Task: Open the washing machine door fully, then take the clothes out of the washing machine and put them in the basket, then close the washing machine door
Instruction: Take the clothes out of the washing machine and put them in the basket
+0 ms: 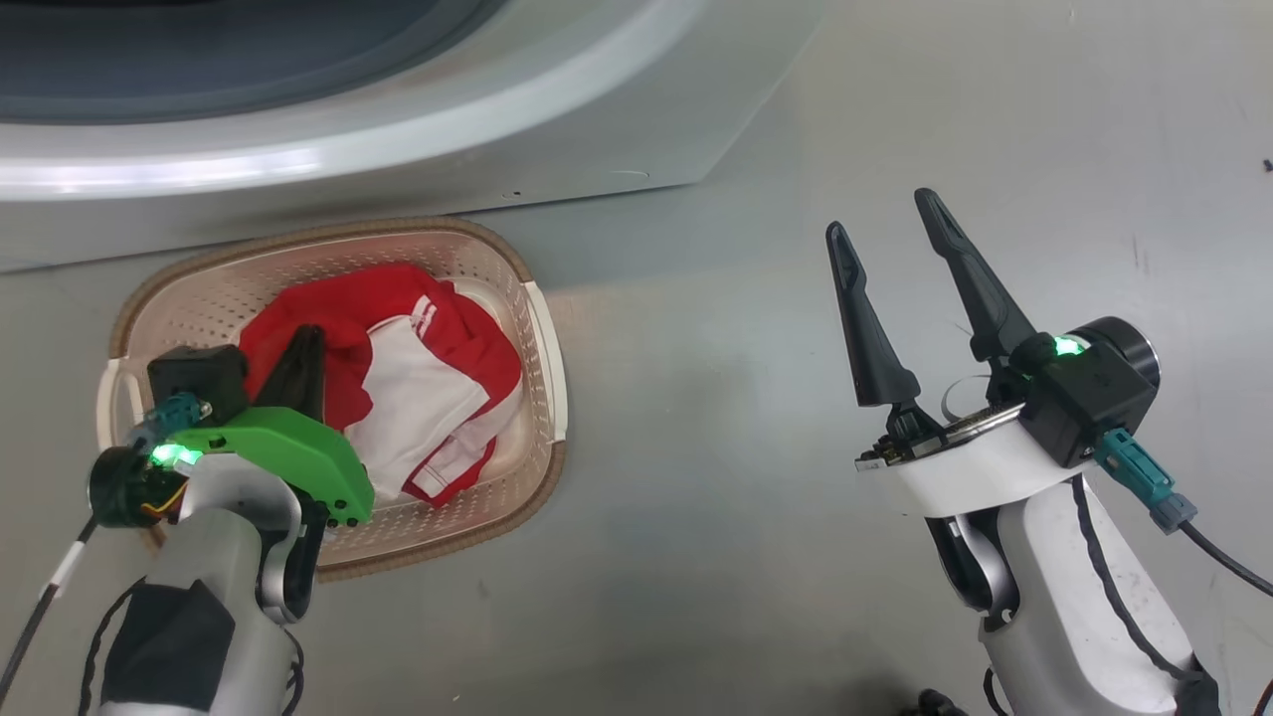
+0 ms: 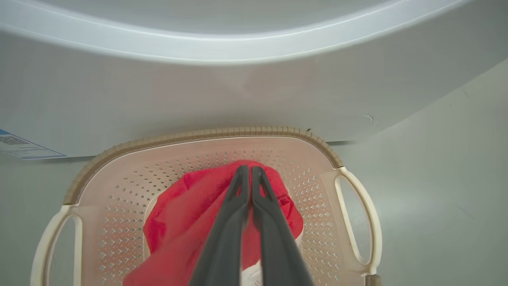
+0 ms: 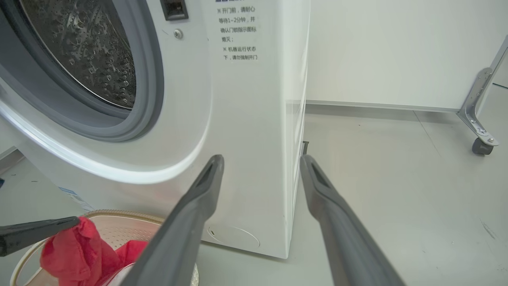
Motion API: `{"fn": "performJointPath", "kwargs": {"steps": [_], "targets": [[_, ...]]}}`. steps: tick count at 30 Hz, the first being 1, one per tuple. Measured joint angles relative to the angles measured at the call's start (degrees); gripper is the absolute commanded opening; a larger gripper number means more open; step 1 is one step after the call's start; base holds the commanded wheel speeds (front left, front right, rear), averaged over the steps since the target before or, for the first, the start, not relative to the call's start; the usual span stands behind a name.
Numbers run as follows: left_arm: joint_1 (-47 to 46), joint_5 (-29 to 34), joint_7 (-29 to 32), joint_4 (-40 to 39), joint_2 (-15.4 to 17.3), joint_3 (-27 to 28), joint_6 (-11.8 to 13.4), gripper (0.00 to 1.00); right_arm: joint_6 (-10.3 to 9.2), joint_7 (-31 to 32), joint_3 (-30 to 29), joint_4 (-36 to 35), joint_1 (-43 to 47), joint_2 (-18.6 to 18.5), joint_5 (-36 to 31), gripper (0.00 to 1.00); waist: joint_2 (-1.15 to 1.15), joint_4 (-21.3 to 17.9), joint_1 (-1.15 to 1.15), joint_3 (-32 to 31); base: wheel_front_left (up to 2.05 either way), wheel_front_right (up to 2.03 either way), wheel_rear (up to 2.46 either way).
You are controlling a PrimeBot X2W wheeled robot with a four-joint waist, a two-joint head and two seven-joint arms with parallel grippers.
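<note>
The red clothes (image 1: 398, 328) with white trim lie partly in the cream basket (image 1: 542, 328), which stands on the floor against the front of the white washing machine (image 1: 597, 129). My left gripper (image 1: 308, 338) is shut on a fold of the red clothes (image 2: 178, 222), holding it a little above the basket (image 2: 206, 135). In the right wrist view the pinched fold of clothes (image 3: 67, 250) hangs over the basket rim (image 3: 119, 216). My right gripper (image 1: 880, 212) stands open over bare floor to the right, with nothing between its fingers. The steel drum (image 3: 87, 51) is exposed. The washing machine door is out of view.
Grey floor (image 1: 746, 497) stretches to the right of the basket and the machine. A metal frame leg with a caster (image 3: 478, 119) stands at the far right near the white wall. A blue sticker (image 2: 24, 147) sits low on the machine's front.
</note>
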Motion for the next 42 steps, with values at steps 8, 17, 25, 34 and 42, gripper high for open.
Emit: {"fn": "performJointPath", "kwargs": {"steps": [8,17,25,34,42], "targets": [[-5.1,-1.94,0.82,9.34,-0.65,0.13,-1.42,0.0,-0.58,0.0,0.21,-0.19,-2.42,-0.01,0.43,1.0,0.0,-1.68,0.0,4.6,0.0,0.0,0.0],[-8.75,-3.19,0.88,16.16,-1.52,0.33,-2.92,0.0,-1.02,0.0,0.68,0.23,-3.31,-0.01,0.94,1.0,0.0,-2.13,0.0,5.62,0.0,0.0,0.0],[-10.35,-3.67,0.47,20.69,-1.72,0.35,-4.37,0.47,-1.32,0.0,0.8,1.15,-3.8,-0.02,1.33,1.0,0.0,-2.25,0.0,4.87,0.0,0.0,0.0],[-10.61,-3.63,-3.52,25.12,-1.9,0.52,-4.6,1.0,-1.45,0.0,0.69,2.74,-3.8,-0.02,1.82,1.0,0.0,-1.87,0.0,1.24,0.0,0.0,0.0],[-10.54,-2.9,-9.46,25.31,-2.26,-0.34,-5.21,1.0,-1.44,0.0,-0.59,5.0,-3.11,-0.02,1.79,1.0,0.0,-1.07,0.0,-3.07,0.0,0.0,0.0]]}}
